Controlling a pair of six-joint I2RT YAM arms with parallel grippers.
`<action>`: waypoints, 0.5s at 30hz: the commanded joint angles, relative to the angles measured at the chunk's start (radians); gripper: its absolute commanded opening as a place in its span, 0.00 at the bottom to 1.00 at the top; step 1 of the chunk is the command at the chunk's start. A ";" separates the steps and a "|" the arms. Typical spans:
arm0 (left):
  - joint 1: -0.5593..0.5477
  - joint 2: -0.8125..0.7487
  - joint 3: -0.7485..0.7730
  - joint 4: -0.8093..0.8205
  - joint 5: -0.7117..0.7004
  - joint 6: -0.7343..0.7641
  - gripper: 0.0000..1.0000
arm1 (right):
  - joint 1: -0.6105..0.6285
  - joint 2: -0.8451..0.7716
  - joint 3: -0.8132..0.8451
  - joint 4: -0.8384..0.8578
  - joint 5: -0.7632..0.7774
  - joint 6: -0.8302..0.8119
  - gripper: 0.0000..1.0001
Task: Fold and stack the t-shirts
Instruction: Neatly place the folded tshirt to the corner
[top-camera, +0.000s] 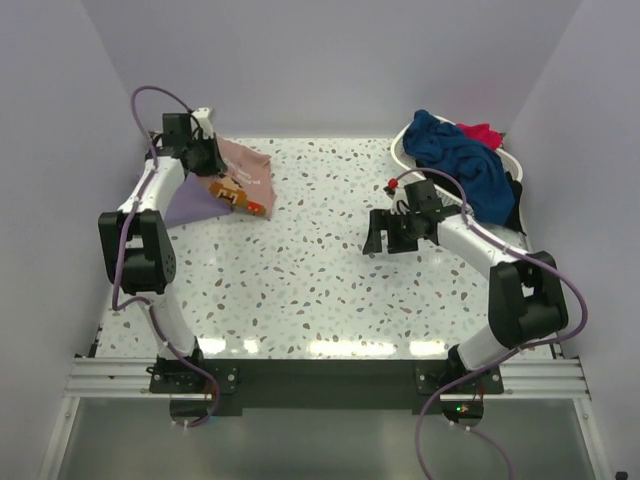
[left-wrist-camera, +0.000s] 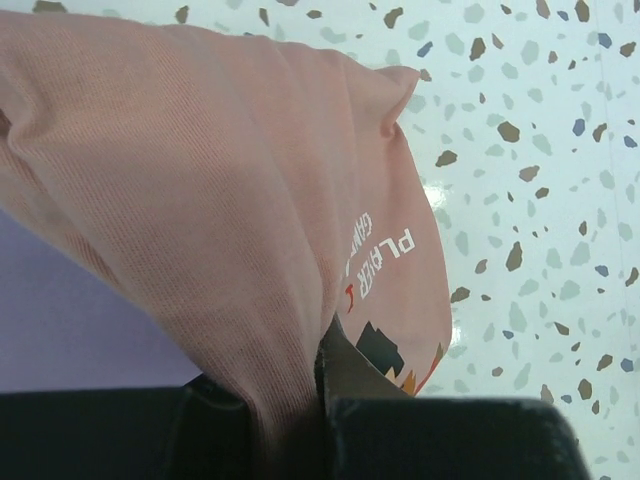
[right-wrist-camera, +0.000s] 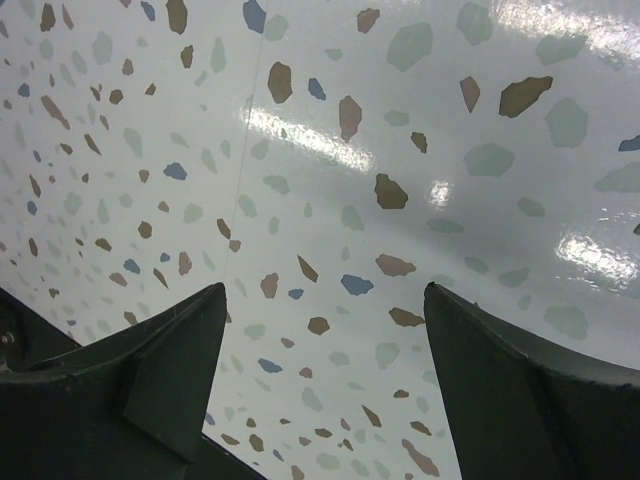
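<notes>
The dusty-pink t-shirt (top-camera: 247, 175) with its print lies at the far left of the table, partly over the lavender t-shirt (top-camera: 190, 207). My left gripper (top-camera: 205, 150) is shut on a fold of the pink shirt (left-wrist-camera: 230, 230), which fills the left wrist view with its text print; the lavender shirt (left-wrist-camera: 70, 320) shows under it. My right gripper (top-camera: 385, 232) is open and empty over bare table (right-wrist-camera: 330, 200) at centre right. The navy t-shirt (top-camera: 462, 160) and the red t-shirt (top-camera: 482, 133) hang out of the basket; a black one (top-camera: 514, 195) shows at its side.
The white slatted laundry basket (top-camera: 402, 143) stands at the far right corner. Lavender-grey walls close the table on three sides. A small red knob sits on my right gripper's wrist.
</notes>
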 joint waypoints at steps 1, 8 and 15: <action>0.052 -0.010 0.079 -0.030 0.043 0.047 0.00 | 0.003 -0.049 -0.011 0.027 -0.049 -0.015 0.83; 0.133 -0.016 0.127 -0.040 0.054 0.061 0.00 | 0.002 -0.061 -0.009 0.038 -0.071 -0.011 0.83; 0.187 -0.059 0.098 0.000 0.094 0.049 0.00 | 0.003 -0.064 -0.017 0.041 -0.077 -0.009 0.83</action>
